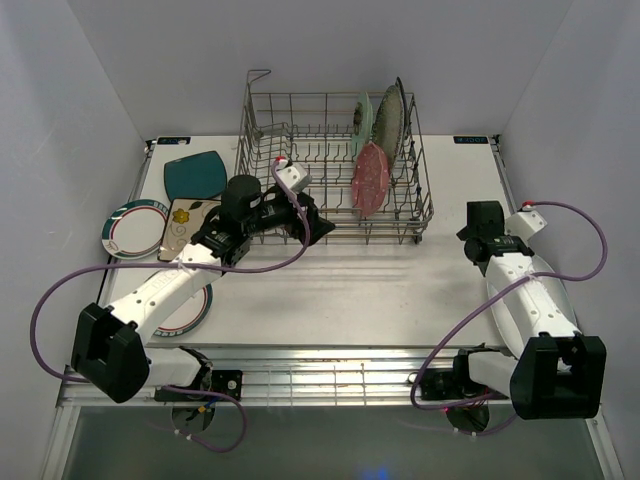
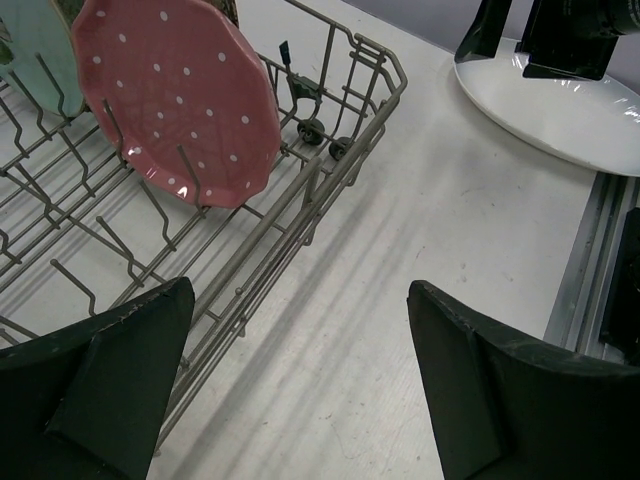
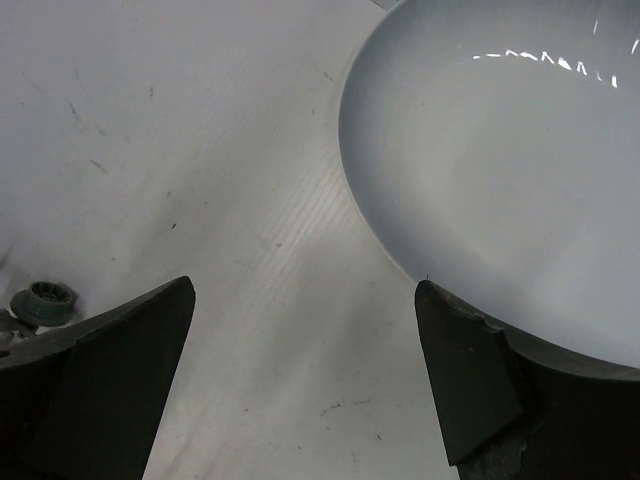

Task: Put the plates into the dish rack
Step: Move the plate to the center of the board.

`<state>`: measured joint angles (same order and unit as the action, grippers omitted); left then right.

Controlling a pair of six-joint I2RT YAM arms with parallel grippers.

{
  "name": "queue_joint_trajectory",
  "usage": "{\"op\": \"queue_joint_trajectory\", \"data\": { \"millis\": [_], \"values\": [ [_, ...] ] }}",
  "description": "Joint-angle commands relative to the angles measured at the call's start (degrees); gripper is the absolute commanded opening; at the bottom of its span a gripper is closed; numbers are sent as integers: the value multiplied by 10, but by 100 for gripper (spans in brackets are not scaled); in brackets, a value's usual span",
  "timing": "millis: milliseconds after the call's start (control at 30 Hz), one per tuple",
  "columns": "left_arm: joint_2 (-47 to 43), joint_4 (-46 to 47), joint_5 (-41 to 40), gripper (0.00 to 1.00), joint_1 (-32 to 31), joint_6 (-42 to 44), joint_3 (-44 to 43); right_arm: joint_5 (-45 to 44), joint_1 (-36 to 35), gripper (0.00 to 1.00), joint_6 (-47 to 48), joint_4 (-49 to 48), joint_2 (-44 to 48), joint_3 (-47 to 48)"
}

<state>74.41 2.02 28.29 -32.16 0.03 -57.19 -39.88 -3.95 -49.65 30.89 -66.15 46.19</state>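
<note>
Judging pick-up step: dish rack [image 1: 320,97] at 12 o'clock holds three plates [image 1: 370,178]; left hand [image 2: 300,300] and right hand [image 3: 302,295] gape wide, empty, the right over white oval plate [image 3: 500,180] at 3 o'clock, rim pinch probably next.

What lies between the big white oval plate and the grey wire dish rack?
Only bare white tabletop between oval plate and rack; the left wrist view shows it.
</note>
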Motion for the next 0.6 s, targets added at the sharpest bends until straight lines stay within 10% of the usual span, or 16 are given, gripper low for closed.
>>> {"op": "queue_joint_trajectory", "data": {
  "millis": [0,567],
  "values": [
    [-25,10,2,98,-2,27,15,31,25,97,33,-72,-17,6],
    [-19,21,24,98,-2,58,45,130,93,89,60,-215,-121,-37]
  ]
}}
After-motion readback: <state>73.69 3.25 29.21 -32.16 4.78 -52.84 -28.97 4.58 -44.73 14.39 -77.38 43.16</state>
